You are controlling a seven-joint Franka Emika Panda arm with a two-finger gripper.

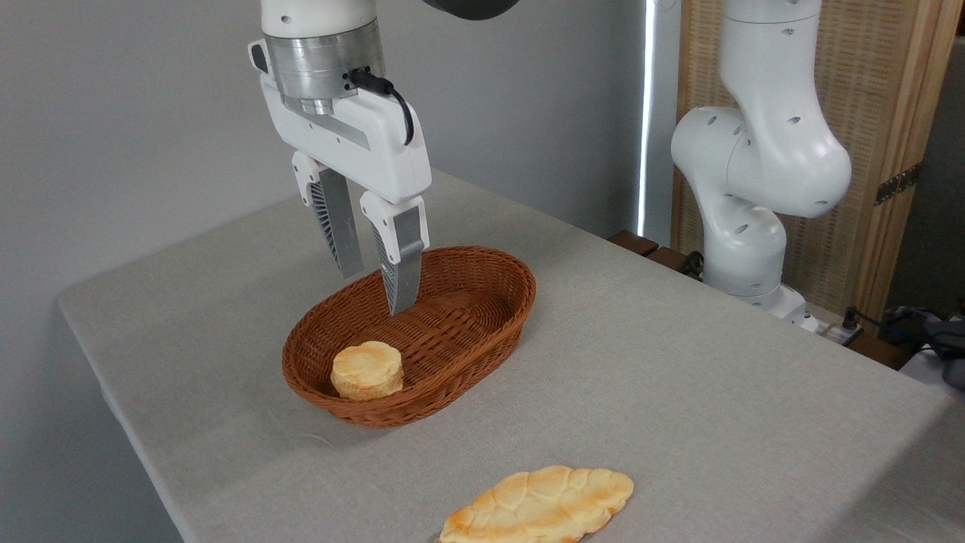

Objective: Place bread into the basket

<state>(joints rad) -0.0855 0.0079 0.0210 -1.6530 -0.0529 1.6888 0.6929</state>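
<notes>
- Grey, unmarked wall stands behind the work area on the left and centre; a bright vertical strip of light runs down it to the right of centre.
- Right of that strip, a woven screen (pixel 852 136) in a pale wooden frame with a metal hinge closes off the background.
- Table (pixel 678 377) is covered by a light grey cloth, smooth apart from faint creases, with its left corner rounded and draping down.
- Robot arm base (pixel 754 188), white and jointed, stands at the table's far right edge; dark cables (pixel 916 324) lie beside it at the right margin.
- Basket (pixel 482 302), oval reddish-brown wicker, sits on the cloth left of centre.
- Bread (pixel 367 370), a small thick round bun with a toasted top, lies inside the basket at its near-left end, close against the wall.
- Gripper (pixel 375 290) hangs above the basket, fingers pointing down, well clear of the bun and touching nothing.
- Its two grey fingers (pixel 401 271) stand wide apart and hold nothing.
- Flat leaf-shaped bread (pixel 539 507), golden with a cracked crust, lies on the cloth at the near edge, well apart from the basket and partly cut off by the lower margin.
</notes>
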